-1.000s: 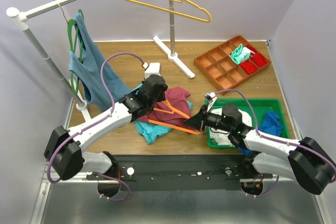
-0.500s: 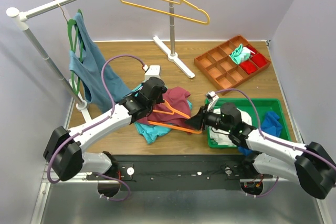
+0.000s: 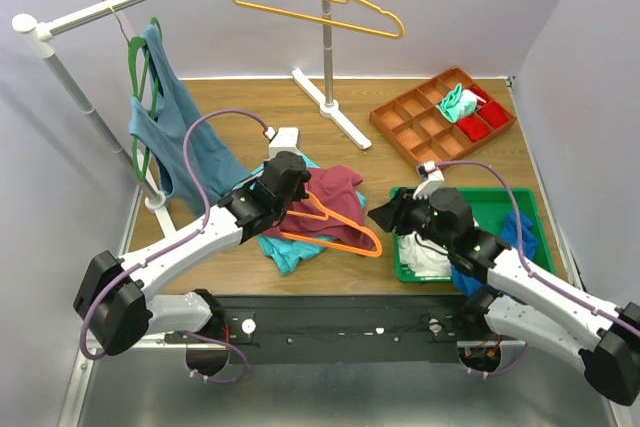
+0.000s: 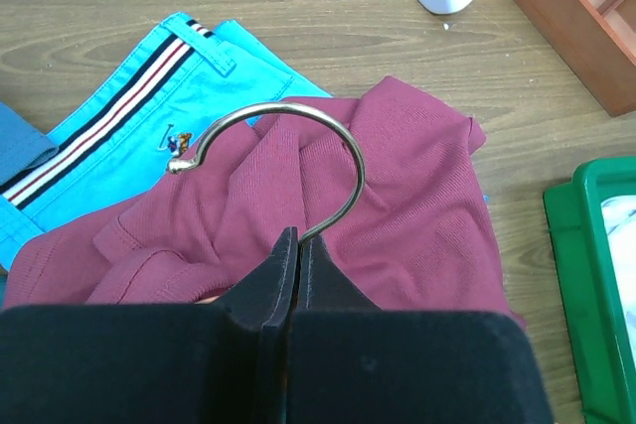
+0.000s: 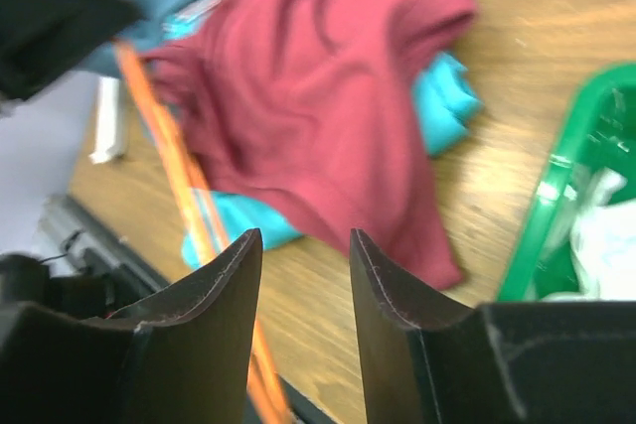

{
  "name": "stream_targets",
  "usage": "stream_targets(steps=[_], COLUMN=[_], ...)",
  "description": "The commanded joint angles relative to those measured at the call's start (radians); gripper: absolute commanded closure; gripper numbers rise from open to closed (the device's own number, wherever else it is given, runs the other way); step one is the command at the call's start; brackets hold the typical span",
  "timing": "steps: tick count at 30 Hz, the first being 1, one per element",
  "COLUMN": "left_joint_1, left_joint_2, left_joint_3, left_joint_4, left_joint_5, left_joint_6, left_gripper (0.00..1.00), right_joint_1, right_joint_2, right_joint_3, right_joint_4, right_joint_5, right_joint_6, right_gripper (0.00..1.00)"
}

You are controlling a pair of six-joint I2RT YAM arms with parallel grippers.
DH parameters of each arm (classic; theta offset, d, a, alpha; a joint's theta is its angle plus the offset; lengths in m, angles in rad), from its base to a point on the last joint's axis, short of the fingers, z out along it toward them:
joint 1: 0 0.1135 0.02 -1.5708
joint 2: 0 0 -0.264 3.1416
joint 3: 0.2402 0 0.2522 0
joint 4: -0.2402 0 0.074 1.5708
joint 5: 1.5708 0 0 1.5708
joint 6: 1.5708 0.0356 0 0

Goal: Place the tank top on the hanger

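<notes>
My left gripper (image 4: 298, 243) clamps the stiff hanger (image 3: 338, 237) by its hook, my right gripper (image 5: 303, 245) gapes empty beside the hanger, and the limp tank top (image 3: 338, 187) under it should grip best at a strap.

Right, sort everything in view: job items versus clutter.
Job: maroon tank top, orange hanger, left tool shut on its hook.
Clutter: turquoise garment, blue-grey top, green bin, compartment tray.

Hanger (image 3: 338, 237) held above tank top (image 3: 338, 187), bin (image 3: 512, 199) to their right
</notes>
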Motion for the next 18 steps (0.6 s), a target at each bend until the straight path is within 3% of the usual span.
stream_targets(steps=[1,9,18], left_joint_1=[-0.002,-0.002,-0.004], left_joint_2=[-0.038,-0.044,-0.046], left_joint_3=[-0.021,-0.023,-0.02], left_joint_4=[0.033,0.042,0.044], left_joint_5=[-0.014,-0.009,-0.012], left_joint_6=[-0.004,-0.009,-0.009], left_gripper=[1.0,1.0,1.0], right_joint_1=[0.002,0.002,0.002], right_joint_2=[0.129,0.288,0.38], right_joint_3=[0.078,0.099,0.098], right_joint_4=[-0.128,-0.097,-0.065], right_joint_5=[0.067,-0.125,-0.182], right_joint_6=[0.015,-0.072,-0.094], right_gripper=[0.53,0.53,0.51])
